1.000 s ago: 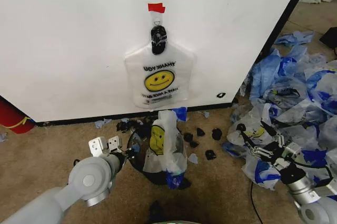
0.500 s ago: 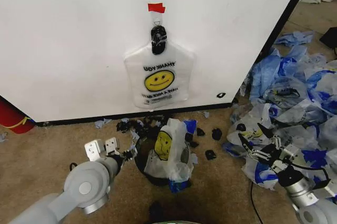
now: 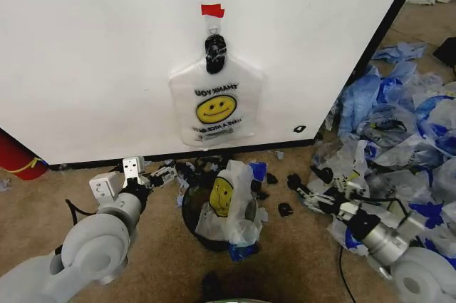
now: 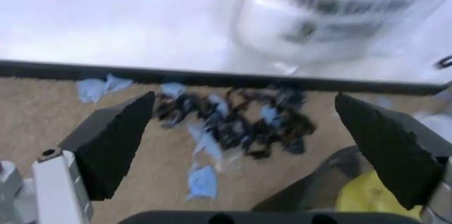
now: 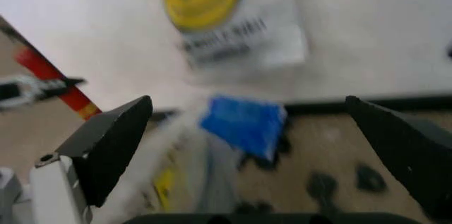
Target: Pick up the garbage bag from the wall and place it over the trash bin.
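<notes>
**Below the wall: bag draped in bin, both grippers open**

On the carpet just beneath the white wall [image 3: 107,53]: trash bin [image 3: 194,219], black mesh, with a smiley-printed garbage bag [image 3: 226,203] sitting in and over it, blue handle [image 3: 258,170] sticking up at the back, more blue plastic hanging at the front rim. Bag bunched toward the bin's right side; left part of the rim bare and dark. Not spread around the whole rim.

Higher up on the wall: second smiley bag [image 3: 215,109], "THANK YOU" print mirrored, hung by a black clip [image 3: 214,53] under a strip of red tape [image 3: 212,11].

Left of the bin: left gripper [image 3: 165,173], low over the carpet, jaws spread wide, holding nothing. From the left wrist view, same open fingers [image 4: 113,147] framing black and blue scraps [image 4: 236,123] along the wall's black baseboard, with the bin's dark edge and a patch of yellow at one corner.

Right of the bin: right gripper [image 3: 299,187], also low, pointing toward the bin, jaws apart and empty. From the right wrist view, wide-open fingers [image 5: 113,144] with the hanging smiley bag and the blue handle between them, blurred.

Farther right: heap of blue-streaked white bags [image 3: 399,125] on the carpet. Far left by the wall: red cylinder [image 3: 16,157]. Small black scraps scattered around the bin.
</notes>
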Available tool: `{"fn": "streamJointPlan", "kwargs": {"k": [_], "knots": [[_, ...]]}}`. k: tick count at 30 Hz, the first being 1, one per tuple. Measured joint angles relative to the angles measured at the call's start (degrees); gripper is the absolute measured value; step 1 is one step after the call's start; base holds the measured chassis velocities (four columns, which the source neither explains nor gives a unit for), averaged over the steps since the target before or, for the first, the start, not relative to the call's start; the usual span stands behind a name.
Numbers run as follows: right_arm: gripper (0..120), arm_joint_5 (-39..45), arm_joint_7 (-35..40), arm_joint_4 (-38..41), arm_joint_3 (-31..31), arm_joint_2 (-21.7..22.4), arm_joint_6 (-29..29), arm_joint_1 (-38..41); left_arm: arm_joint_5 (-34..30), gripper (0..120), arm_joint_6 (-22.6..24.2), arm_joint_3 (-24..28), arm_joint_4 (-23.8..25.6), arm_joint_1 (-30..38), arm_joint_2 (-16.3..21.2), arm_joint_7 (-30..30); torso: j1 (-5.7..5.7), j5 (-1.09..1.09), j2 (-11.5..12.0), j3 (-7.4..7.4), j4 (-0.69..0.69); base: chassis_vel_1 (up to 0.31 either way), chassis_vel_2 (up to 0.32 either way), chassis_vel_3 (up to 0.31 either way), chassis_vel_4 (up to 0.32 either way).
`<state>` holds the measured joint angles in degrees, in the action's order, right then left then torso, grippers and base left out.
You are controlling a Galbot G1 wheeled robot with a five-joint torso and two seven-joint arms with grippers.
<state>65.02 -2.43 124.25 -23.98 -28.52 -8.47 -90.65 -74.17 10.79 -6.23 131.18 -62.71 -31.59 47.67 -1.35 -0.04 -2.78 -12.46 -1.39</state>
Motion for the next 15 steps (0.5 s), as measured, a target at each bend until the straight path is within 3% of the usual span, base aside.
{"fn": "streamJointPlan", "kwargs": {"k": [2, 5, 9, 15], "knots": [[100, -0.4, 1.3, -0.2, 2.1, 0.9, 1.2, 1.7, 0.1, 100, 0.0, 0.0, -0.5, -0.8, 0.2, -0.1, 0.00, -0.01, 0.0, 0.00, 0.00, 0.000, 0.000, 0.000, 0.000], [100, -0.9, 3.0, -2.0, 10.8, 2.0, 2.9, 8.4, 0.3, 100, -0.1, -0.7, -1.0, -3.0, 0.3, -0.2, 0.00, -0.04, 0.0, 0.00, 0.07, 0.000, 0.000, 0.000, 0.000], [100, -0.6, 3.5, -5.8, 23.3, -0.3, 3.8, 20.6, -0.5, 100, -0.2, -1.9, -1.1, -4.9, 0.7, 0.0, 0.00, 0.00, 0.0, 0.00, 0.05, 0.000, 0.000, 0.000, 0.000], [100, 0.3, 6.7, -7.0, 33.6, -2.5, 5.7, 30.4, 0.7, 100, -0.9, -3.4, -1.4, -7.4, 1.3, 0.1, 0.00, -0.03, 0.0, 0.00, 0.05, 0.000, 0.000, 0.000, 0.000]]}}
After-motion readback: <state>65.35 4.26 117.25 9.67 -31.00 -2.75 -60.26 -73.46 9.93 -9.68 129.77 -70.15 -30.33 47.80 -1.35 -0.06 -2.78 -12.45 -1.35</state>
